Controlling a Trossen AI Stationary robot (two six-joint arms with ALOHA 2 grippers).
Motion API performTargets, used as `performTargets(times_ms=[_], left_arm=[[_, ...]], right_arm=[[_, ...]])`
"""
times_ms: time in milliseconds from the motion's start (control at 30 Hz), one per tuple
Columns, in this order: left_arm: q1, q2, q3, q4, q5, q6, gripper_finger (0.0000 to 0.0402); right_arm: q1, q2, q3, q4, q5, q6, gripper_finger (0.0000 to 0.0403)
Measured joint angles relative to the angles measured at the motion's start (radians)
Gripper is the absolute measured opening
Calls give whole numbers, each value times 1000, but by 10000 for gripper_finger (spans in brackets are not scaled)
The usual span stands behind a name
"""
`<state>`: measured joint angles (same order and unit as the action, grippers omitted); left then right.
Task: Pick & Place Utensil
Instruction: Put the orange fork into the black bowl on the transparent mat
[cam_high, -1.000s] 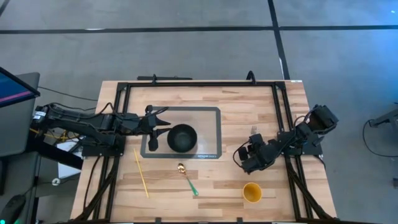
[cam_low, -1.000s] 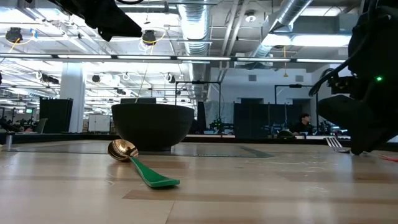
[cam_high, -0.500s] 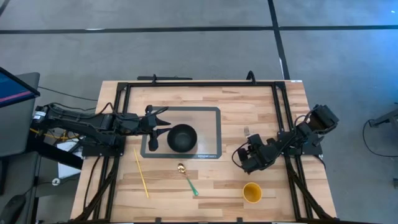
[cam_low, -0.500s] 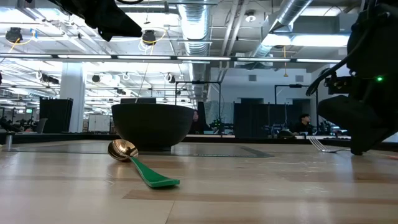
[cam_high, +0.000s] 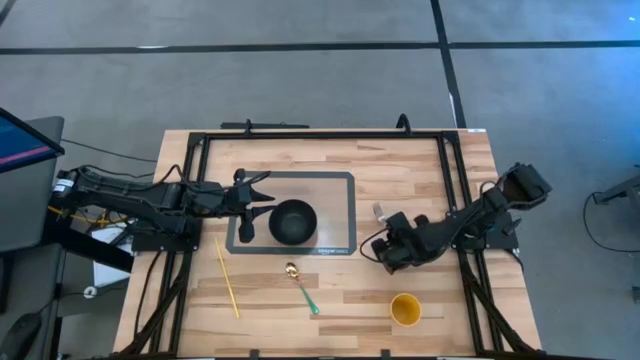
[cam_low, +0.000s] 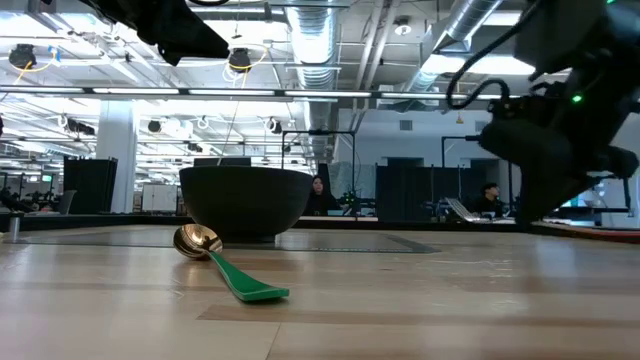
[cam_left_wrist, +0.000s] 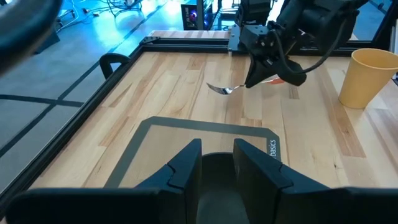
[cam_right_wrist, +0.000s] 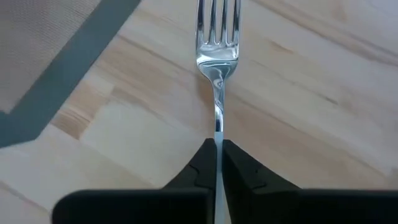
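Holding the fork (cam_right_wrist: 217, 59) by its handle in my right gripper (cam_right_wrist: 216, 158), tines toward the back of the table; fork clear of the worktop (cam_high: 400, 170).

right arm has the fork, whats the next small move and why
Probably carry it on toward the black bowl. The right gripper is shut on the fork, which hangs above the wood just short of the grey mat.

Right gripper (cam_high: 381, 247) right of frame centre, fingers (cam_right_wrist: 200, 163) pinched together, arm stretched from right edge. Left gripper (cam_high: 262, 193) at centre-left, jaws part-open.
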<state>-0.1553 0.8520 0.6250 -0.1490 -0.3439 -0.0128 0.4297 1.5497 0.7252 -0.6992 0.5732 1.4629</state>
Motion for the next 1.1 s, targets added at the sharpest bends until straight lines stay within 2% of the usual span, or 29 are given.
performTargets(times_ms=[233,433,600,700,933,1100], left_arm=[[0,0,0,1,0,0,95],[0,0,0,2,0,0,95],[0,7,-7,17,8,-25,95],[0,24,-39,33,36,-25,95],[1,81,-87,89,38,13,92],[0,134,-87,126,38,12,62]], right_arm=[[-57,5,0,169,-10,-204,2],[-121,-24,1,357,-81,-448,3],[-182,-59,1,467,-135,-582,3],[-212,-77,1,531,-186,-671,2],[-254,-76,4,746,-407,-888,2],[-265,-57,64,738,-474,-941,2]])
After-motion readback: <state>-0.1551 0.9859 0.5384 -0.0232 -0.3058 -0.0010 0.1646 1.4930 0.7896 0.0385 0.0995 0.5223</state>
